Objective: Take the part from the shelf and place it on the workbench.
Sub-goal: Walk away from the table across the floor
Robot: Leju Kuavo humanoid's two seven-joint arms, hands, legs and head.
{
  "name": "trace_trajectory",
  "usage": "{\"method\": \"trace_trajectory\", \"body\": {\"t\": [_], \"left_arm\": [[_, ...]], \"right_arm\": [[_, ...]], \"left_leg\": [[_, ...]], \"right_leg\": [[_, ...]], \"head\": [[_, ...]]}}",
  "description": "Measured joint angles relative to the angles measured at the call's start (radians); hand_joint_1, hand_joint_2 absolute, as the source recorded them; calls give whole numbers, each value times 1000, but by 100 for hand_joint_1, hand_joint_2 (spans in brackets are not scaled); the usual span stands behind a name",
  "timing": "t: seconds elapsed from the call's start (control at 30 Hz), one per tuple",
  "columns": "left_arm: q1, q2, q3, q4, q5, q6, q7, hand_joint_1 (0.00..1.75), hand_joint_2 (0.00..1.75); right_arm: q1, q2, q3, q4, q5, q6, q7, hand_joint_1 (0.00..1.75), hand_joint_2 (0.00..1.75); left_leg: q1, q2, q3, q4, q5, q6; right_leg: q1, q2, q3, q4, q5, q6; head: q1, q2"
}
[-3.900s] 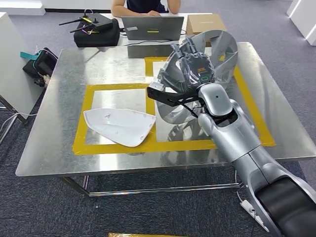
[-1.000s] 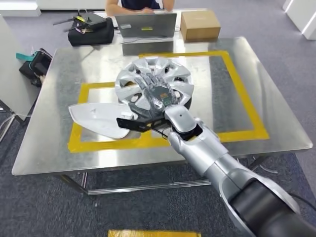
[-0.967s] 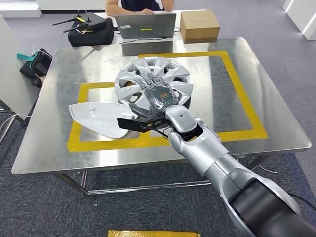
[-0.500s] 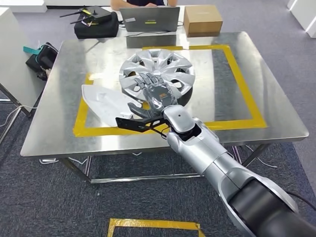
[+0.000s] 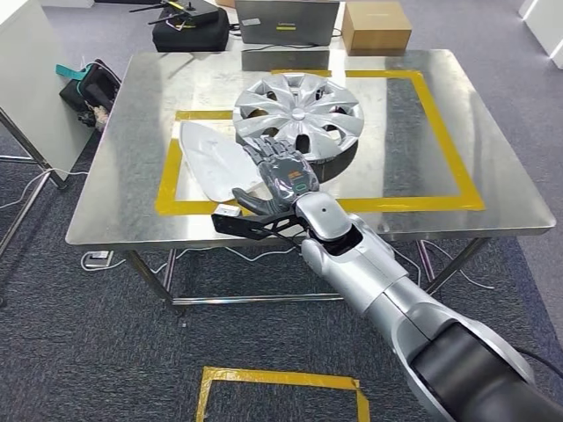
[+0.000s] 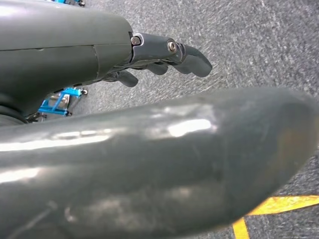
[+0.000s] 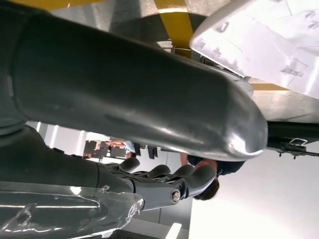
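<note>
Hubcap: the silver hubcap (image 5: 299,112) lies flat on the counter (image 5: 120,149), face up, far of centre, overlapping the left side of the big yellow tape frame (image 5: 442,123).
Right hand: the right hand (image 5: 282,176) hovers over the counter's near edge, just near of the hubcap, fingers (image 5: 269,151) spread flat and holding nothing; no contact with the hubcap can be made out. In the right wrist view the fingers (image 7: 165,174) reach straight out, apart from the thumb.
Right arm: the silver arm (image 5: 372,272) comes in from the near right, with a black bracket (image 5: 249,224) jutting left at the wrist.
Left hand: seen in the left wrist view, the left hand (image 6: 158,55) hangs over grey carpet, fingers loosely curved with nothing in them.
White panel: a white panel (image 5: 215,163) lies on the counter left of the hubcap, inside a smaller tape square, its right end next to the hand.
Far edge: a laptop (image 5: 285,22), a cardboard box (image 5: 375,25) and a black bag (image 5: 193,26).
Floor: a strip of yellow tape (image 5: 279,380) near the robot.
</note>
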Motion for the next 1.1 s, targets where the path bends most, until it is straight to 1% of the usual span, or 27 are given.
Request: {"method": "trace_trajectory", "body": {"t": [0.13,0.17,0.2,0.23,0.27,0.3,0.33,0.37,0.4,0.43,0.47,0.5,0.53,0.57,0.6,0.67,0.7,0.73,0.77,0.83,0.87,0.9,0.93,0.97,1.0,1.07,1.1], "left_arm": [[0,-2,0,0,0,1,1,0,0],[0,-3,0,0,0,3,1,0,0],[1,-6,0,0,-1,6,3,0,0],[3,-9,0,0,-1,10,4,0,0],[4,-12,0,0,-1,13,6,0,0],[5,-15,0,0,-1,17,8,0,0],[4,-16,0,0,-1,20,9,0,0],[2,-17,0,0,-2,22,11,0,0],[2,-19,-1,0,-2,24,12,0,0],[3,-20,-1,0,-2,25,13,0,0],[3,-22,-2,0,-2,27,14,0,0],[1,-25,-3,0,-2,29,14,0,0],[0,-28,-4,0,-2,31,14,0,0],[-2,-32,-4,0,-3,34,14,0,0],[-3,-36,-5,0,-3,35,14,0,0],[-1,-40,-5,0,-3,37,14,0,0],[0,-41,-6,0,-3,39,14,0,0],[1,-43,-8,0,-3,43,15,0,0],[2,-45,-9,0,-3,48,15,0,0],[3,-50,-13,0,-3,59,16,0,0],[5,-54,-14,0,-3,62,17,0,0],[8,-58,-16,0,-3,63,17,0,0],[11,-62,-19,0,-3,64,18,0,0],[14,-65,-23,0,-3,64,18,0,0],[15,-68,-26,0,-3,64,18,0,0],[15,-71,-30,0,-3,64,18,0,0],[16,-72,-32,0,-3,65,23,0,0]], "right_arm": [[0,-1,0,-3,-1,0,0,0,0],[1,-4,-1,-6,-3,-1,0,0,0],[4,-11,-2,-12,-6,-1,-1,0,0],[8,-20,-4,-19,-10,-1,-2,0,0],[14,-31,-6,-27,-15,-2,-2,0,0],[21,-42,-9,-36,-19,-2,-4,0,0],[27,-52,-13,-42,-22,-2,-4,0,0],[36,-62,-16,-47,-24,-3,-5,0,0],[44,-72,-20,-51,-26,-4,-6,0,0],[52,-81,-23,-56,-28,-5,-6,0,0],[58,-90,-27,-62,-30,-6,-7,0,0],[62,-99,-32,-71,-32,-9,-8,0,0],[65,-108,-38,-79,-34,-12,-10,0,0],[67,-117,-44,-87,-36,-17,-12,0,0],[70,-124,-49,-92,-37,-21,-14,0,0],[81,-137,-54,-96,-41,-24,-13,0,0],[93,-147,-56,-98,-46,-26,-10,0,0],[110,-160,-61,-105,-55,-28,-8,0,0],[132,-178,-70,-116,-67,-35,-8,0,0],[180,-222,-102,-142,-94,-54,-22,0,0],[205,-244,-121,-155,-104,-64,-32,0,0],[229,-264,-141,-166,-112,-71,-39,0,0],[254,-283,-160,-178,-117,-76,-45,0,0],[279,-299,-178,-192,-120,-79,-50,0,0],[304,-314,-199,-206,-121,-83,-54,0,0],[357,-340,-249,-233,-120,-100,-67,0,0],[387,-352,-277,-244,-118,-112,-75,0,0]], "left_leg": [[-1,0,-3,0,5,-3],[1,0,-5,-1,11,-7],[2,0,-11,3,8,-16],[5,0,-22,21,-13,-25],[8,-1,-37,59,-51,-35],[11,-1,-56,118,-102,-43],[13,0,-71,184,-147,-48],[15,0,-78,238,-168,-52],[18,0,-74,267,-166,-56],[22,0,-55,266,-145,-60],[26,1,-20,233,-119,-64],[30,3,30,175,-107,-70],[31,3,78,108,-109,-70],[30,4,113,54,-117,-67],[27,3,131,19,-127,-59],[19,3,123,6,-120,-35],[17,4,117,5,-111,-25],[17,5,109,4,-102,-14],[17,4,99,3,-92,-5],[14,-3,77,3,-74,6],[12,-7,66,3,-65,8],[10,-9,55,4,-56,9],[9,-10,45,4,-49,8],[8,-10,36,4,-44,7],[8,-10,29,4,-39,5],[6,-9,21,4,-29,-2],[6,-9,19,4,-23,-6]], "right_leg": [[1,1,19,-32,-13,-2],[2,1,24,-45,-13,-1],[1,-1,24,-59,-1,-4],[0,-2,17,-69,15,-9],[-1,-3,0,-70,36,-14],[-3,-6,-16,-71,56,-19],[-3,-8,-31,-71,68,-19],[-4,-10,-47,-70,80,-17],[-4,-13,-63,-69,91,-15],[-5,-14,-79,-67,103,-12],[-7,-15,-95,-64,113,-8],[-8,-15,-110,-60,122,-3],[-8,-16,-125,-53,131,4],[-9,-17,-135,-49,139,11],[-9,-18,-144,-47,149,17],[-15,-19,-152,-50,167,27],[-18,-18,-159,-47,160,33],[-19,-16,-168,-28,135,38],[-20,-14,-182,13,92,42],[-20,-10,-213,146,-7,46],[-19,-9,-222,207,-36,46],[-18,-8,-220,240,-44,45],[-17,-7,-200,236,-32,42],[-16,-6,-162,195,-8,39],[-15,-6,-112,127,12,37],[-12,-6,-19,-8,20,33],[-10,-6,4,-47,13,31]], "head": [[0,0],[1,0],[1,0],[0,0],[-1,0],[-2,0],[-3,0],[-3,0],[-3,0],[-2,0],[-3,0],[-3,0],[-2,0],[-1,0],[-1,0],[-1,0],[-1,0],[0,0],[0,0],[2,0],[2,0],[3,0],[2,0],[2,0],[3,0],[2,0],[1,0]]}}
